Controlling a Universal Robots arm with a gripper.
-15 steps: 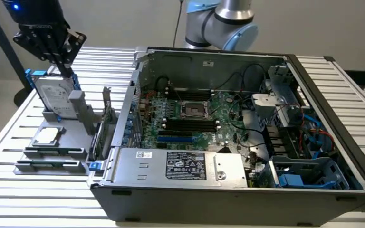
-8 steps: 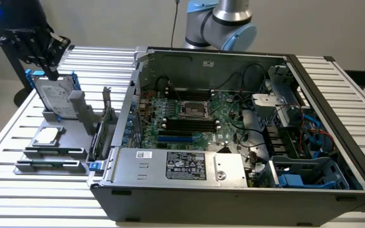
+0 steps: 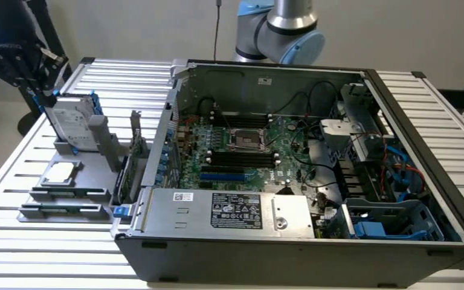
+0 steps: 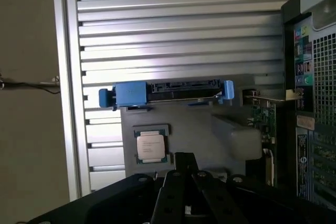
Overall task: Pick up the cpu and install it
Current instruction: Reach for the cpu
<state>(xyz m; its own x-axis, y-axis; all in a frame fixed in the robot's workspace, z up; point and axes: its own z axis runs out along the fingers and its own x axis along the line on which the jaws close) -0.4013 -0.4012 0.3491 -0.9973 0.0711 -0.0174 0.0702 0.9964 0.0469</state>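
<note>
So, the end effector [image 4: 185, 163] is pressed together with nothing in it, hanging over the grey holder [image 4: 194, 127] on the desk [image 4: 184, 24], not quite lined up with the cpu [image 4: 151, 146]. The cpu lies flat in its pocket, well apart from the socket [image 3: 248, 140] inside the case [image 3: 296, 260]. My worry: coming down closed would just jab the lid (or skid it out). The upright hard drive [image 3: 75, 124] nearby is a bump risk, and a tilted grab could mean bent socket pins.
</note>
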